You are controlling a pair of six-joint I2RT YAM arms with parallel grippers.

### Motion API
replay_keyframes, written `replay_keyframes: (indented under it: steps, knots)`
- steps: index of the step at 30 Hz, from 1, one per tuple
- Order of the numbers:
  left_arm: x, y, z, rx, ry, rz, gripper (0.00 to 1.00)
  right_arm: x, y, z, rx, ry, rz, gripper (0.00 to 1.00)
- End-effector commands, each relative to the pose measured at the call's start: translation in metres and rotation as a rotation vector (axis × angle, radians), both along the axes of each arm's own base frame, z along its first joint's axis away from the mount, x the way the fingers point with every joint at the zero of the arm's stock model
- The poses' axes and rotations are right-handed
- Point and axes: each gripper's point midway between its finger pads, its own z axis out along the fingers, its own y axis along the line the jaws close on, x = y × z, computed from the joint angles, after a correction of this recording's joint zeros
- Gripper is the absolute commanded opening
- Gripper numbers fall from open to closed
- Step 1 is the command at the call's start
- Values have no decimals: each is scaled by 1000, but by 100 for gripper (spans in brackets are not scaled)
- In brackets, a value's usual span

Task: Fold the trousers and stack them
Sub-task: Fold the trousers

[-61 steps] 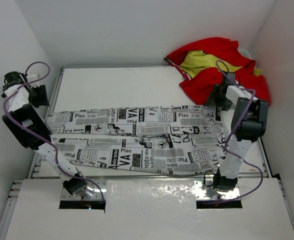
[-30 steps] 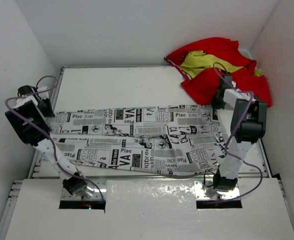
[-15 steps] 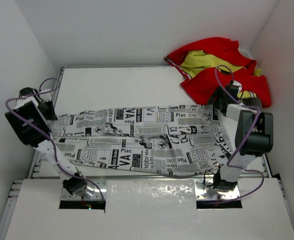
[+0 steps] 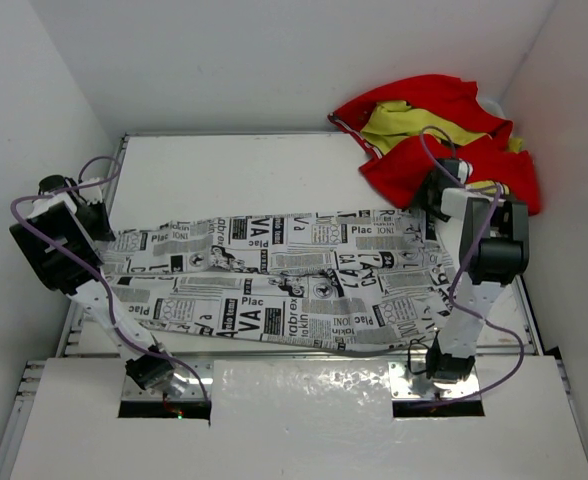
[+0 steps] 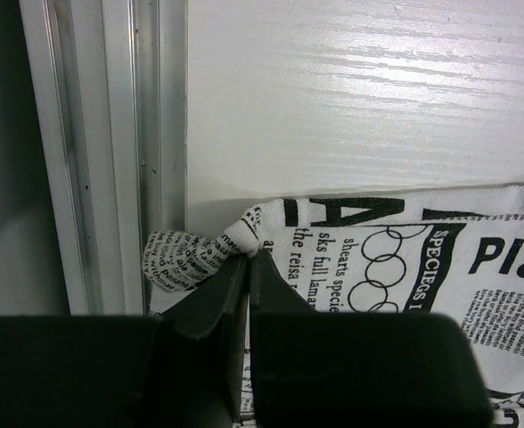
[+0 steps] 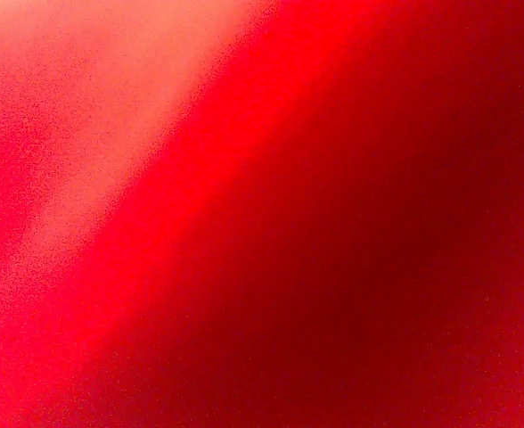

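Observation:
The trousers [image 4: 274,280], white with black newspaper print, lie spread across the table with the legs to the left and the waist to the right. My left gripper [image 4: 96,222] is at the far leg's end. In the left wrist view its black fingers [image 5: 231,294] are pressed together on a bunched corner of the trousers [image 5: 378,267], so this gripper [image 5: 248,259] is shut on the hem. My right gripper [image 4: 436,196] is at the waist's far corner, against the red cloth. Red cloth [image 6: 262,214] fills the right wrist view, hiding the fingers.
A heap of red and yellow clothes [image 4: 444,130] lies at the back right corner, touching the trousers' waist. A metal rail [image 5: 119,152] runs along the table's left edge beside the left gripper. White walls close in on three sides.
The left gripper came down onto the far leg's hem and has held still since. The right arm swung out to the right and back, its gripper staying by the red cloth.

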Motion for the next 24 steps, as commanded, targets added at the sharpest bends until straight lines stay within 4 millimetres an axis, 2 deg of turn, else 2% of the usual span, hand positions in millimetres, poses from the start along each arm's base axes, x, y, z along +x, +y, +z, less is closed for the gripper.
replay_keyframes:
  steps: [1,3,5,6,7,9,12,14,18,20,22,24]
  knots:
    - [4,-2,24,12,-42,-10,0,-37,4,-16,-70,189,17,61]
    - [5,-1,25,19,-47,-11,0,-42,2,-7,-76,153,-1,50]
    - [7,-1,25,20,-49,-13,0,-51,4,-11,-70,151,-9,45]
    - [7,0,25,19,-50,-12,0,-52,5,-8,-62,151,-10,45]
    - [8,0,25,20,-50,-11,0,-60,7,-11,-50,199,-11,47]
    - [8,1,26,20,-53,-9,0,-69,7,-12,-40,273,-37,55]
    - [9,1,27,19,-57,-10,0,-73,8,-13,-31,285,-42,62]
    - [10,1,27,19,-58,-9,0,-75,8,-15,-26,286,-60,62]
    - [9,2,27,24,-56,-10,0,-74,14,-29,10,302,-61,39]
    - [10,3,29,29,-61,-10,0,-74,17,-41,46,295,-80,18]
    - [11,4,35,37,-71,-7,0,-73,17,-40,55,282,-97,0]
    - [13,6,41,50,-90,-7,0,-70,15,-33,37,244,-82,0]
